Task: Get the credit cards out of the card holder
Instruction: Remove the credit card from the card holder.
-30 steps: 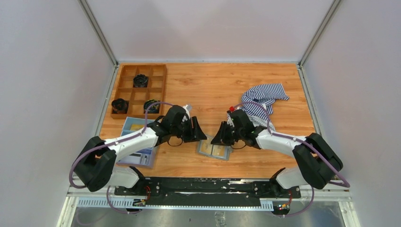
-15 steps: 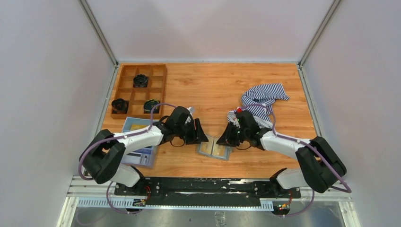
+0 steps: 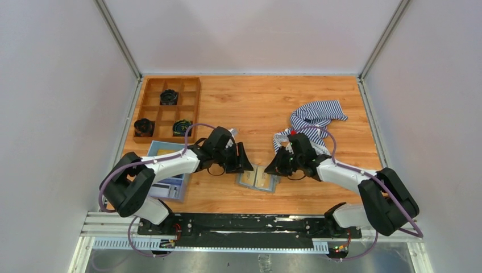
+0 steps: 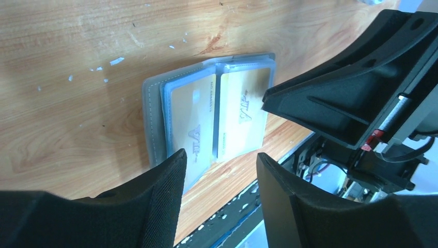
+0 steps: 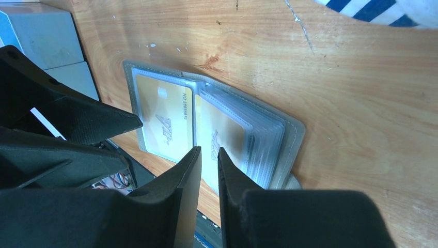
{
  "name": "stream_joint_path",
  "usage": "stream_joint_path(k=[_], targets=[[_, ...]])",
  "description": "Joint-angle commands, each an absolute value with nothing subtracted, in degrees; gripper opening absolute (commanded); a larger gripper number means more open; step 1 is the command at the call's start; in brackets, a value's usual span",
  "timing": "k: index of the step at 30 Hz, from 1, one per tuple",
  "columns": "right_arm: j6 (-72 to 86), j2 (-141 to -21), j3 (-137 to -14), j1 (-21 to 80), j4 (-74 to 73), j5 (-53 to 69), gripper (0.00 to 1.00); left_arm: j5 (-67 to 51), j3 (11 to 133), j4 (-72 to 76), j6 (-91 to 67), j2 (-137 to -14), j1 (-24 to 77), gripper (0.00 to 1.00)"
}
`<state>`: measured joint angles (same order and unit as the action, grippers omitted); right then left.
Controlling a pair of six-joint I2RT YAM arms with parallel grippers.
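Card holder [image 3: 258,181] lies open and flat on the wooden table [image 3: 250,108], near its front edge, between the two grippers. It holds the credit cards [image 4: 192,124]: two tan cards side by side, one in each half, behind clear sleeves.

The left gripper [image 3: 245,164] is wide apart, its tips just above the holder's left edge. The right gripper [image 3: 271,168] has its fingers nearly together, with a thin slit between them and nothing seen in it. It hangs over the holder's right half.

Other containers:
- A wooden compartment tray [image 3: 149,91] at the far left holds three dark round parts [image 3: 169,96], each in its own compartment.
- A blue tray [image 3: 170,190] sits partly under the left arm, and a tan piece shows at its far end.
- A striped cloth [image 3: 315,116] lies crumpled behind the right arm.

Only the wrist views show the print on the cards and the grey stitched border. The right wrist view alone shows a stack of clear sleeves fanned over one half of the holder. The top view alone shows the wooden tray whole and the cloth whole.

Compared with one second ago, both grippers have shifted slightly to the right. The left arm's elbow has drawn inward, and the holder lies where it did.
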<state>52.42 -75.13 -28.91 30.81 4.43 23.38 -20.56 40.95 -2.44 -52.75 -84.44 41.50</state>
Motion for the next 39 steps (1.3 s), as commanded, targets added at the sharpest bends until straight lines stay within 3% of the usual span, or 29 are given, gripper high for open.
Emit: stream_joint_path(k=[1, 5, 35, 39], targets=[[51.0, -74.1, -27.8, 29.8, 2.6, 23.5, 0.23, -17.6, 43.8, -5.4, -51.5, -84.9, 42.4, 0.58], [50.9, -73.7, -27.5, 29.8, 2.5, 23.4, 0.23, -8.7, 47.7, -15.8, -47.8, -84.4, 43.2, 0.62], [50.7, -72.3, -26.1, 29.2, 2.2, 22.8, 0.23, -16.9, 46.1, -5.7, -50.7, -87.5, 46.1, 0.57], [50.6, -72.1, -25.7, 29.2, 2.1, 22.3, 0.23, -13.2, 47.7, -9.5, -48.6, -86.5, 46.3, 0.58]])
